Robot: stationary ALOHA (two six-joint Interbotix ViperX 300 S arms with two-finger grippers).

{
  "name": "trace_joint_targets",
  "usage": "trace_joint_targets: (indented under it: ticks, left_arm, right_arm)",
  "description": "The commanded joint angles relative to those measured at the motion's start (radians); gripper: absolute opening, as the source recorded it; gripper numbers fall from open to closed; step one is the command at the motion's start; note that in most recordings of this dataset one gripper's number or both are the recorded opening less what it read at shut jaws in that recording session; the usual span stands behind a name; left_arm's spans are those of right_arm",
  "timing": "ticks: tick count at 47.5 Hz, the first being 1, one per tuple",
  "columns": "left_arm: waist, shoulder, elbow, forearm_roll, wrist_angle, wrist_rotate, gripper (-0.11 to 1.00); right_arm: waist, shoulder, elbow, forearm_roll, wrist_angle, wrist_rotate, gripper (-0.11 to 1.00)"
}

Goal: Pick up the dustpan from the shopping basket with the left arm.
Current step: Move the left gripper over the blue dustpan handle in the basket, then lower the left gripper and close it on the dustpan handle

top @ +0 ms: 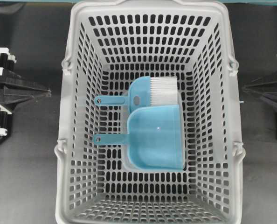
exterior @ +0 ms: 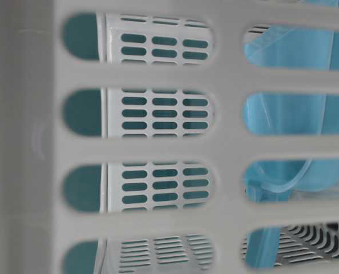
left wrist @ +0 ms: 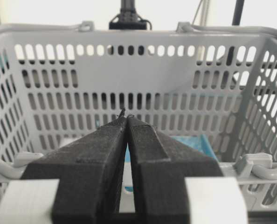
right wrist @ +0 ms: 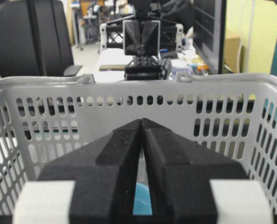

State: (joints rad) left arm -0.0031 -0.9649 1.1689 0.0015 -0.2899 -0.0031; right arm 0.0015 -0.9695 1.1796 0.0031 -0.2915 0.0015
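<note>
The light blue dustpan (top: 155, 137) lies flat on the floor of the grey shopping basket (top: 78, 140), right of centre, with its thin handle (top: 108, 138) pointing left. Through the slotted wall the table-level view shows the dustpan (exterior: 283, 114), and it appears behind my left fingers as the dustpan (left wrist: 194, 142). My left gripper (top: 49, 93) is shut and empty outside the basket's left wall, tips together in the left wrist view of that gripper (left wrist: 126, 116). My right gripper (top: 245, 88) is also shut and empty outside the right wall, seen as the right gripper (right wrist: 141, 120).
A blue hand brush (top: 141, 93) with white bristles (top: 164, 89) lies just behind the dustpan, handle also pointing left. A pale clear tray edge (top: 126, 161) shows under the dustpan. The basket's tall walls (left wrist: 129, 84) rise between both grippers and its contents.
</note>
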Motion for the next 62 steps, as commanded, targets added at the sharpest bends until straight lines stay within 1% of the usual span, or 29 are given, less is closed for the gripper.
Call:
trace_joint_targets:
  ticks: [1,2,4,5,10,12,19,23,34,47,51,56,62]
  left_arm:
    - [-0.006,0.012,-0.06,0.043,0.04,-0.014,0.06]
    - [-0.006,0.015,-0.071,0.041,0.06,-0.017,0.06]
    - [-0.006,0.02,-0.103,0.043,0.109,-0.025,0.01]
    - [-0.006,0.023,-0.117,0.043,0.13,-0.026,0.0]
    - [-0.006,0.044,-0.196,0.043,0.245,-0.04,0.0]
    - [-0.006,0.06,-0.242,0.041,0.307,-0.043,0.0]
    - [-0.025,0.144,-0.382,0.043,0.488,-0.043,0.0]
    - [-0.038,0.209,-0.46,0.043,0.584,-0.04,0.0]
    - [-0.083,0.443,-0.733,0.041,0.899,-0.037,0.0]
    - [-0.098,0.71,-0.959,0.043,1.184,-0.038,0.0]
    - [-0.098,0.772,-1.008,0.043,1.266,-0.034,0.0]
    - [-0.103,0.834,-1.048,0.043,1.33,-0.029,0.0]
    - [-0.109,0.874,-1.058,0.043,1.344,-0.034,0.01]
  right_arm:
    - [0.005,0.008,-0.017,0.002,-0.008,0.008,0.0]
    - [0.006,0.005,-0.017,0.003,-0.008,0.008,0.0]
    - [0.009,-0.002,-0.017,0.006,-0.006,0.008,0.01]
    - [0.011,-0.005,-0.017,0.006,-0.003,0.009,0.0]
    - [0.018,-0.018,-0.018,0.006,0.009,0.021,0.0]
    - [0.021,-0.026,-0.018,0.008,0.02,0.029,0.0]
    - [0.023,-0.044,-0.018,0.006,0.078,0.041,0.0]
    - [0.021,-0.052,-0.02,0.006,0.115,0.041,0.0]
    - [0.023,-0.08,-0.026,0.008,0.178,0.041,0.0]
    - [0.029,-0.112,-0.018,0.006,0.186,0.041,0.0]
    - [0.034,-0.12,-0.018,0.006,0.186,0.041,0.0]
    - [0.035,-0.126,-0.015,0.008,0.186,0.041,0.0]
    - [0.035,-0.126,-0.014,0.006,0.186,0.041,0.0]
